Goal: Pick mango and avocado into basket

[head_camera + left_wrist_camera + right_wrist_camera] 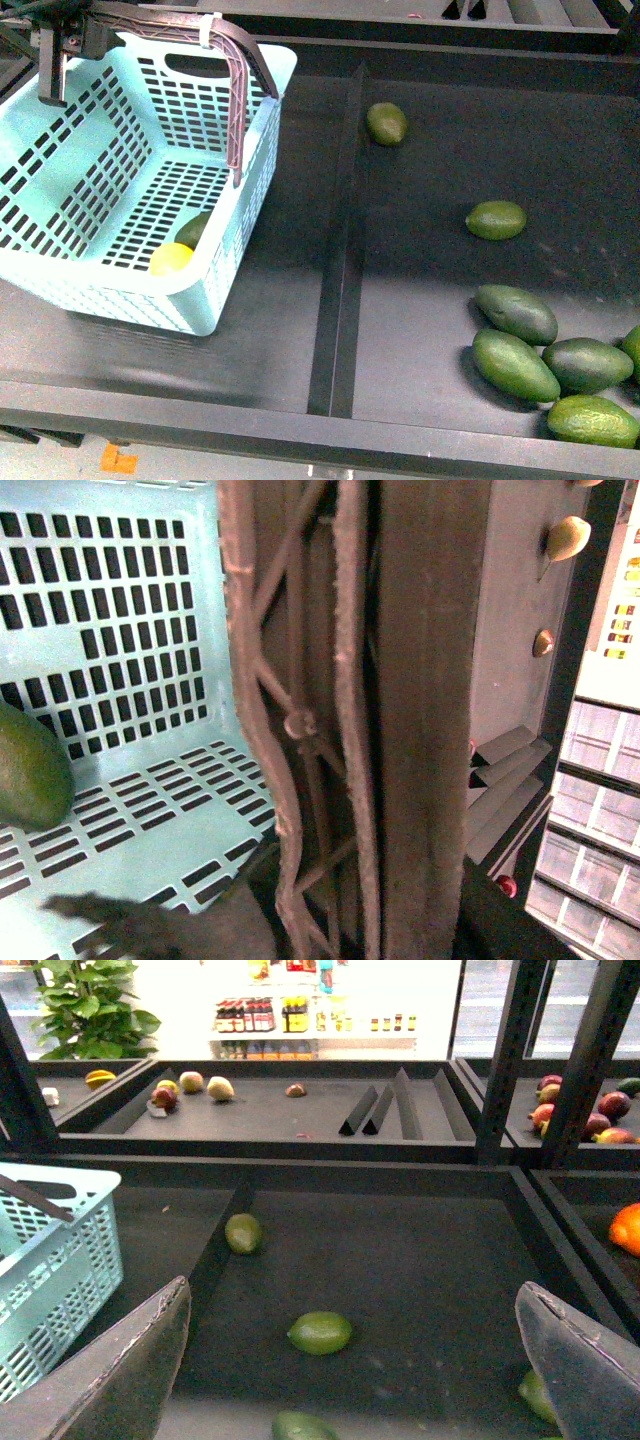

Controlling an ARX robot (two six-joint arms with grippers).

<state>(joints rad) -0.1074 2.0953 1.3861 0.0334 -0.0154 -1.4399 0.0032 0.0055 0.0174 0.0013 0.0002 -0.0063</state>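
The turquoise basket [120, 170] rests in the left compartment. My left gripper [60, 45] is shut on its brown handle [240, 90] at the top left. In the basket's near corner lie the yellow mango [171, 258] and, touching it, a dark green avocado [195, 230]. The left wrist view shows the handle [420, 720] running between the jaws of the left gripper [360, 930], with the slotted basket floor [120, 810] and the avocado [30, 765] beyond. My right gripper [350, 1380] is open above the right compartment, holding nothing, and is out of the front view.
Several loose avocados lie in the right compartment: one far [386, 123], one in the middle [496, 220], and a cluster at the near right [515, 365]. A raised divider [340, 250] splits the shelf. Dark shelf posts [510, 1050] and bins of fruit stand behind.
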